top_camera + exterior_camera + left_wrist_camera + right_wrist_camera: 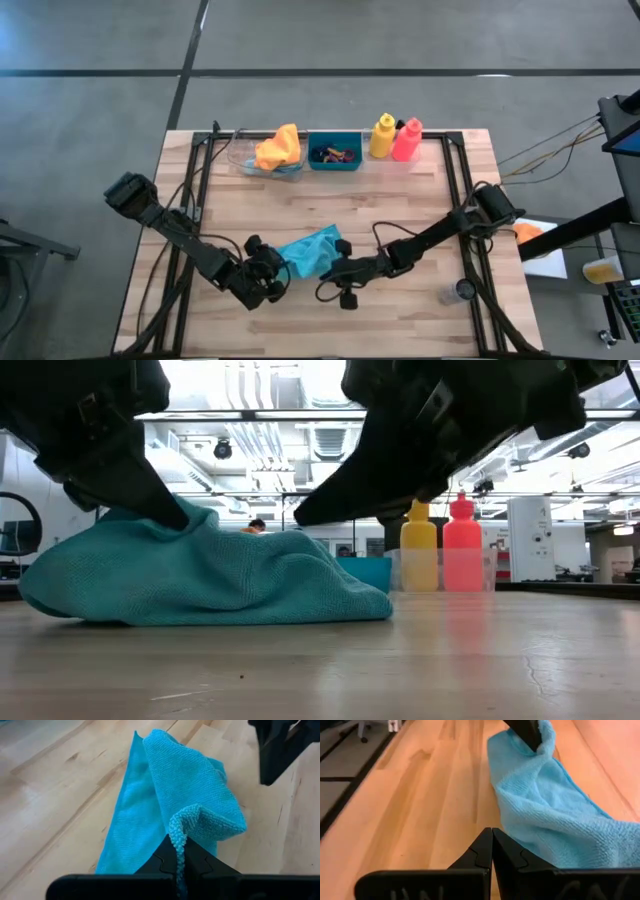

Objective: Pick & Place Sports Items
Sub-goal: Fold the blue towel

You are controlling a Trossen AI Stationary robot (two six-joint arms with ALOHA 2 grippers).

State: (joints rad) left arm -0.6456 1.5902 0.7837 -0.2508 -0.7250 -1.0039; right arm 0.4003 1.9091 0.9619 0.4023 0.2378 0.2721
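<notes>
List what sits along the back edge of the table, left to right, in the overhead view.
Orange and blue cloths in a clear tray → teal bin → yellow bottle → pink-red bottle, both bottles in a clear bin.

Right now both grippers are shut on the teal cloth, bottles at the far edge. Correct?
Only the left gripper pinches the teal cloth, per the left wrist view. The right gripper is shut on nothing beside it. The bottles part is right.

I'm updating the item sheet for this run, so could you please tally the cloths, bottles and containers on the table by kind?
Cloths: 3, a teal cloth, an orange cloth and a blue cloth.
Bottles: 2, a yellow bottle and a pink-red bottle.
Containers: 3, a teal bin, a clear tray and a clear bin.
Total: 8.
</notes>
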